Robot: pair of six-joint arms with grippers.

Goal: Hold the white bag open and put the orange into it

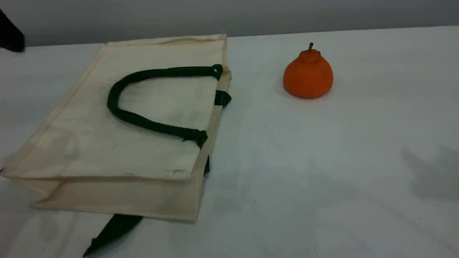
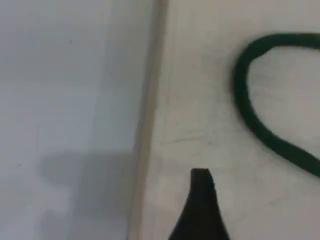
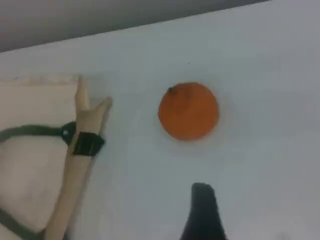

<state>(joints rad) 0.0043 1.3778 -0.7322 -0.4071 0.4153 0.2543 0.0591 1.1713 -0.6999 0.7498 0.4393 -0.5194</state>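
- The white bag (image 1: 118, 139) lies flat on its side on the table (image 1: 322, 186), on the left of the scene view, with its mouth turned to the right.
- The mouth is nearly shut; in the right wrist view its two edges stand only slightly apart.
- A dark green handle (image 1: 143, 123) rests in a loop on the bag's upper face, with both ends fixed at the mouth edge.
- A second dark strap (image 1: 114, 229) sticks out from under the near edge of the bag.
- The orange (image 1: 308, 75) sits upright on the table, stem up, to the right of the bag's mouth and well apart from it.
- Nothing touches the orange, and it is outside the bag.
- The left gripper (image 2: 201, 210) shows only one dark fingertip, which sits over the bag's cloth to the left of the handle loop.
- I cannot tell how far apart its fingers stand or whether the tip touches the cloth; nothing shows at the tip.
- The right gripper (image 3: 202, 212) also shows one dark fingertip, over bare table on the near side of the orange and apart from it.
- I cannot tell its opening either; nothing shows at that tip.
- A soft shadow (image 1: 434, 172) lies on the table at the right edge of the scene view.
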